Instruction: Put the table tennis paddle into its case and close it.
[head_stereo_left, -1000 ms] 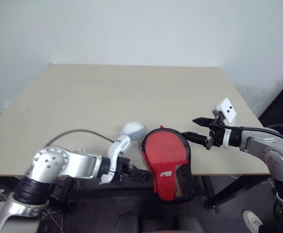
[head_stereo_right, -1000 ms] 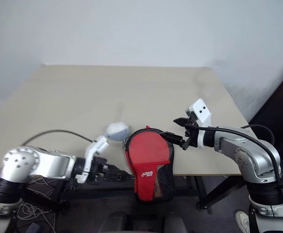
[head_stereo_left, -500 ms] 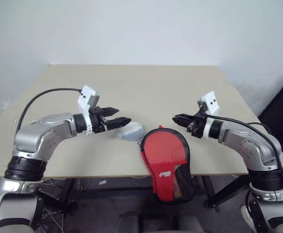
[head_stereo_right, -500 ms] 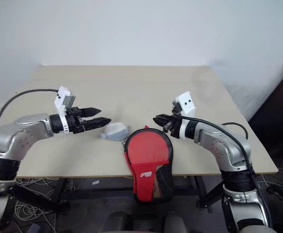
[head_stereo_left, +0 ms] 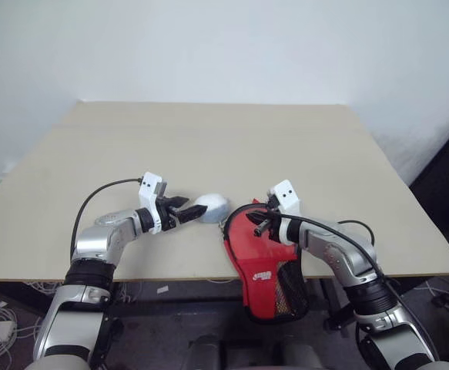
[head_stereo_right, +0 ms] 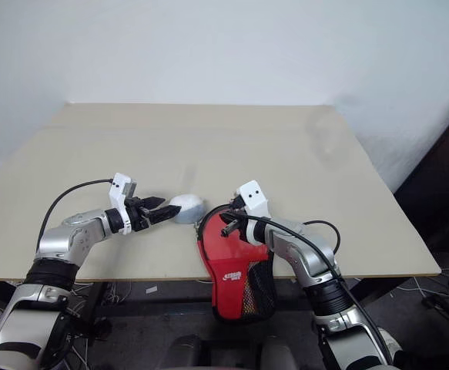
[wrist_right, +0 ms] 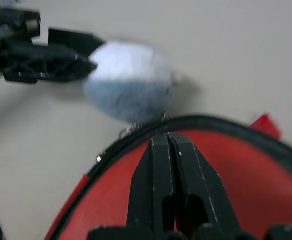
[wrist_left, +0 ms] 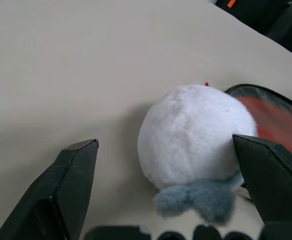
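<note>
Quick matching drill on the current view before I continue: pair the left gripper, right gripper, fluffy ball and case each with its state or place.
Things:
1. left gripper
2. right gripper
3. fluffy ball
4. case

States or places:
A. hangs partly over the table's near edge
B. fingers shut, over the red fabric
C. fingers open, either side of the ball
D. whitish with a grey part, on the table beside the case

Pairs: 1-C, 2-B, 3-D, 4-A

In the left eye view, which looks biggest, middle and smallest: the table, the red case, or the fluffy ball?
1. Table, by far the largest.
2. Case, hanging partly over the table's near edge.
3. Ball, the smallest, next to the case.
</note>
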